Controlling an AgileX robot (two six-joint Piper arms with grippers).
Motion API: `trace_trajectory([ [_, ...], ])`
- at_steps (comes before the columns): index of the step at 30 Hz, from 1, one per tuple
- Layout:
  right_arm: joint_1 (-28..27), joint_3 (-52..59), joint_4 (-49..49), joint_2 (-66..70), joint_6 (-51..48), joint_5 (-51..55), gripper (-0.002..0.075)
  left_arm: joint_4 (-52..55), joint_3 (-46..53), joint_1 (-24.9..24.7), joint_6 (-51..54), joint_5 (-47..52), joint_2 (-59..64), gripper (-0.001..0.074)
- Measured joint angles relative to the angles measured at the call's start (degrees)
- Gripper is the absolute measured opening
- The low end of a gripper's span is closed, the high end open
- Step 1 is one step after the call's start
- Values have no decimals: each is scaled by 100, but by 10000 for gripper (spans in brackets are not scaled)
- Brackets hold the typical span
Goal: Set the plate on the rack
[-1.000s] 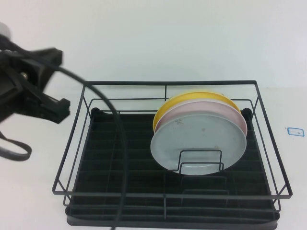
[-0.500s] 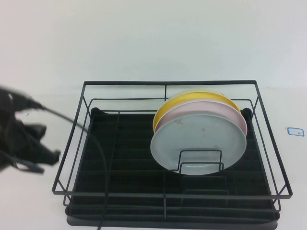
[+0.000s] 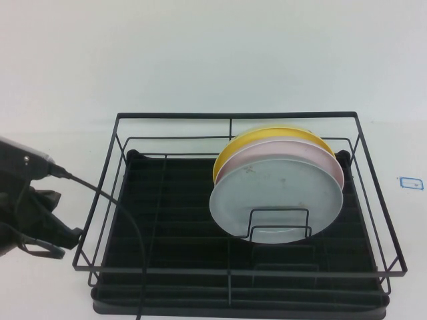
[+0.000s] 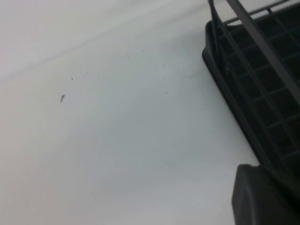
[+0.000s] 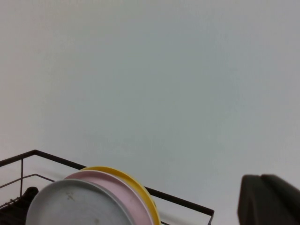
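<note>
The pale grey-blue plate [image 3: 277,197] stands upright in the black wire rack [image 3: 167,200], right of the middle, leaning on a wire divider. It is the front one of three plates. It also shows in the right wrist view [image 5: 84,206]. My left gripper [image 3: 63,237] is low at the left edge of the high view, just outside the rack's front left corner and holding nothing I can see. A dark part of it shows in the left wrist view [image 4: 262,197], beside the rack's base [image 4: 262,89]. My right gripper [image 5: 269,199] is out of the high view and away from the plates.
A pale pink plate [image 3: 287,155] and a yellow plate [image 3: 267,137] stand behind the grey-blue one. The left arm's black cable [image 3: 127,233] crosses the rack's left front corner. A small blue-edged tag [image 3: 410,182] lies on the white table at the right.
My left arm has dropped from high at the upper left to low beside the rack's front left corner. The plates have not moved.
</note>
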Motion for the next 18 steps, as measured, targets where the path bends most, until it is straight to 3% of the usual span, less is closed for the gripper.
trace_trajectory([
  [18, 0, 0, 0, 0, -8, -38, -2, -56, 0, 0, 332, 63, 0, 1],
])
